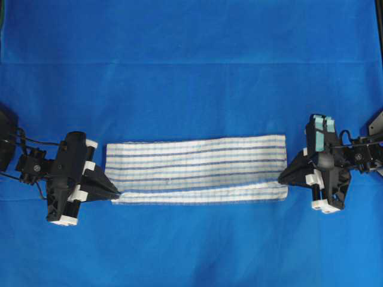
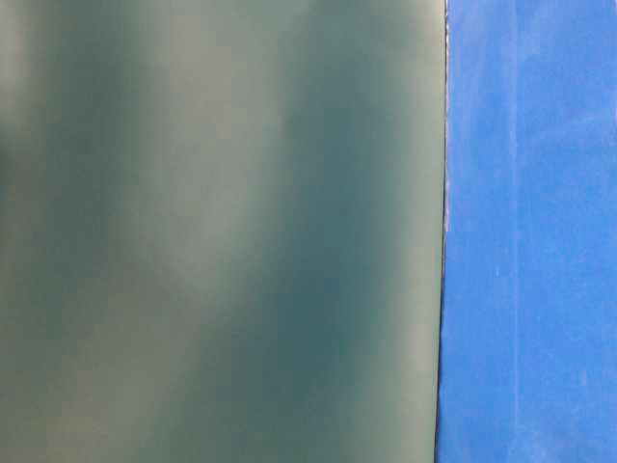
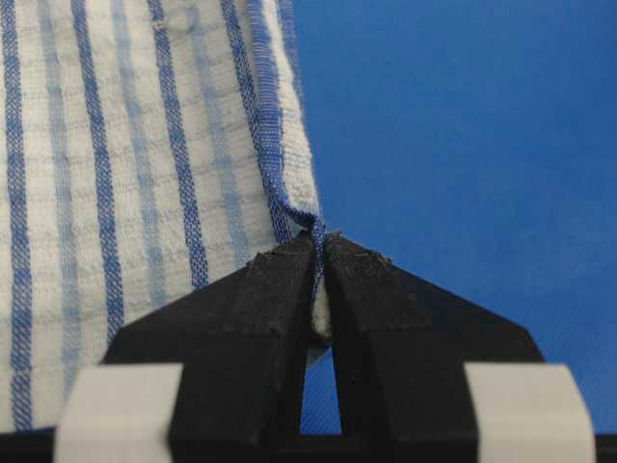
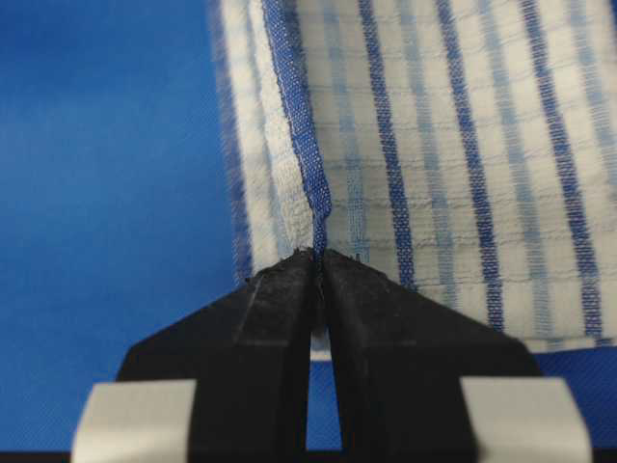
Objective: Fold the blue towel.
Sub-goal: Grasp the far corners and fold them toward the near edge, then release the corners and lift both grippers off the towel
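Observation:
The blue towel [image 1: 196, 169], white with thin blue stripes, lies as a long folded band across the middle of the table. My left gripper [image 1: 118, 192] is shut on the towel's near-left corner, and the pinched hem [image 3: 307, 220] rises into its black fingers [image 3: 265, 289]. My right gripper [image 1: 282, 177] is shut on the towel's right end, with a blue-striped edge [image 4: 318, 212] clamped between its fingers [image 4: 366, 299]. The striped cloth [image 4: 463, 145] stretches away from both grips, and a lower layer [image 1: 203, 196] shows along the near edge.
A plain blue cloth [image 1: 191, 60] covers the whole table. The table-level view is filled by a blurred grey-green surface [image 2: 222, 231] with a strip of the blue cloth [image 2: 530, 231] at its right.

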You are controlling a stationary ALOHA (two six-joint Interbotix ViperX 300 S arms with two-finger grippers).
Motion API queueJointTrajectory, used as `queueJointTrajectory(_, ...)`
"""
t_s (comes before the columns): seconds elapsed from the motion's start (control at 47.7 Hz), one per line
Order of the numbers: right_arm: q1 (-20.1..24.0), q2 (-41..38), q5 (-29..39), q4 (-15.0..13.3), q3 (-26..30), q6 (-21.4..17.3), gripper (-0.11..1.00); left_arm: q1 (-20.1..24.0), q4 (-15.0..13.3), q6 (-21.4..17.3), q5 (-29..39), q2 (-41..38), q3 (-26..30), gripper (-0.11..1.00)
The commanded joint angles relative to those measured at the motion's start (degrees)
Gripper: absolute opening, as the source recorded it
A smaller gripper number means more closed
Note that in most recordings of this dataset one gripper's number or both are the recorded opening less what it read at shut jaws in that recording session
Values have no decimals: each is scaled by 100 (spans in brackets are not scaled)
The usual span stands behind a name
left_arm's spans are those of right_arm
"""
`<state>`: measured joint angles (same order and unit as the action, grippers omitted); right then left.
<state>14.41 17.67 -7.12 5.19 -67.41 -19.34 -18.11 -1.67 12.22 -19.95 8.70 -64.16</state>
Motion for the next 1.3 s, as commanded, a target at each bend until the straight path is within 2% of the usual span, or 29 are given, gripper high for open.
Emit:
queueJointTrajectory(0.0,53,-53,97,18,149,-97,5,-26,0,-9,26,-26,176,2)
queueJointTrajectory(0.251,88,-264,360,18,334,-211,5,-26,-18,9,492,-176,404,2)
queueJointTrajectory(0.377,123,-299,369,35,378,-272,7,44,-18,141,527,-176,404,2)
queueJointTrajectory(0.419,123,-290,369,26,378,-299,15,79,-18,193,527,-158,404,2)
queueJointTrajectory(0.503,123,-255,369,18,387,-290,41,105,-18,299,527,-149,396,7)
queueJointTrajectory(0.566,97,-185,369,0,404,-229,59,114,-9,352,527,-141,404,21)
queueJointTrajectory(0.608,53,-123,369,-18,404,-211,64,123,-9,352,527,-132,404,33)
queueJointTrajectory(0.733,-308,149,527,-123,352,-193,58,334,-18,343,633,-44,378,73)
queueJointTrajectory(0.775,-554,246,615,-167,334,-193,58,439,-9,299,694,0,360,84)
queueJointTrajectory(0.817,-773,290,694,-220,316,-185,59,554,-9,281,765,35,343,89)
queueJointTrajectory(0.943,-1397,308,905,-563,281,-176,59,1090,0,246,896,97,290,87)
queueJointTrajectory(1.048,-1740,264,949,-826,290,-176,59,1617,0,246,932,123,255,87)
queueJointTrajectory(1.153,-1934,141,958,-993,281,-176,59,1784,18,220,932,105,246,87)
queueJointTrajectory(1.278,-1995,-97,940,-1028,281,-176,59,1854,9,62,932,44,211,87)
